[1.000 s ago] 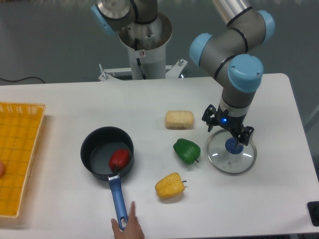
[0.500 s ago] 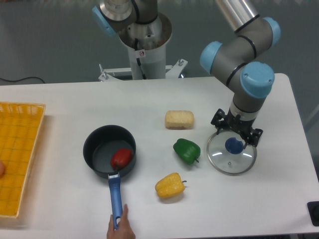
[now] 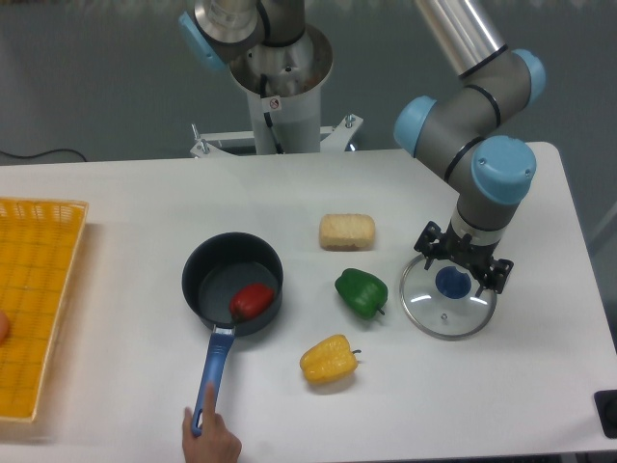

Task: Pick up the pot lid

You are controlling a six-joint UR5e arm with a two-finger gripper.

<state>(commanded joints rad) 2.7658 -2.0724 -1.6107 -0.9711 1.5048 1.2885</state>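
Grey two-finger gripper at right side of white table; fingers spread apart, nothing gripped. They overlap the far and right parts of the lid in this view; contact cannot be told.

Round clear glass pot lid with round blue knob lies flat on table, below the gripper.

Left of it, near: glossy dark-green toy pepper. Beyond pepper, tan bread-like block; towards the camera, yellow toy pepper.

Further left, round black pan, red rounded item inside. Blue pan handle points towards the lower edge, a bare human hand at its end.

Orange-yellow crate at left edge.
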